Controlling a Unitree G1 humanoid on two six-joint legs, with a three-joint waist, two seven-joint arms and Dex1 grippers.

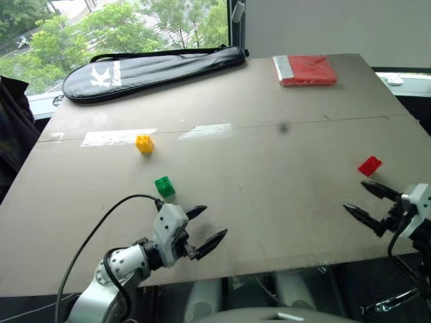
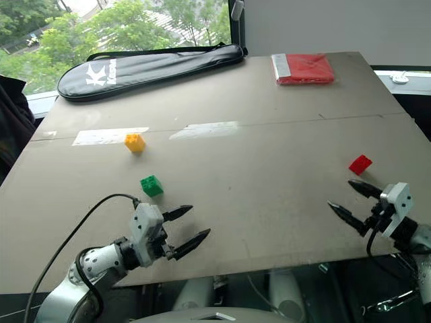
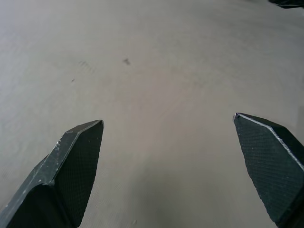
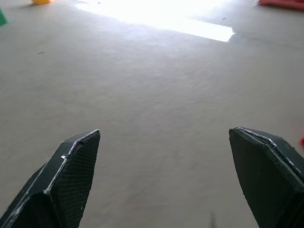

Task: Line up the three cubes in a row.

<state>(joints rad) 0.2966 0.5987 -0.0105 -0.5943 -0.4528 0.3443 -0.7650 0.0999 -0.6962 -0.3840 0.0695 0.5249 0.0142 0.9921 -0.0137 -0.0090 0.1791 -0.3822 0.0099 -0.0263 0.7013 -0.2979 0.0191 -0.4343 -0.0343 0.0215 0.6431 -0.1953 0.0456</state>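
Note:
Three cubes lie apart on the grey table [image 1: 269,161]. The yellow cube [image 1: 144,143] sits left of centre, with the green cube [image 1: 164,186] a little nearer and to its right. Far off at the right edge lies the red cube [image 1: 370,165]. My left gripper [image 1: 210,225] hovers open over the table's near edge, just in front of the green cube, nothing between its fingers. My right gripper [image 1: 358,198] is open too, at the near right, just in front of the red cube and pointing leftward. The right wrist view catches the yellow cube [image 4: 41,1] and the green cube [image 4: 2,17] far off.
A black racket bag [image 1: 151,69] lies along the table's far left edge. A flat red packet [image 1: 305,69] rests at the far right. A black cable [image 1: 101,225] loops from my left wrist. The table's near edge runs just under both grippers.

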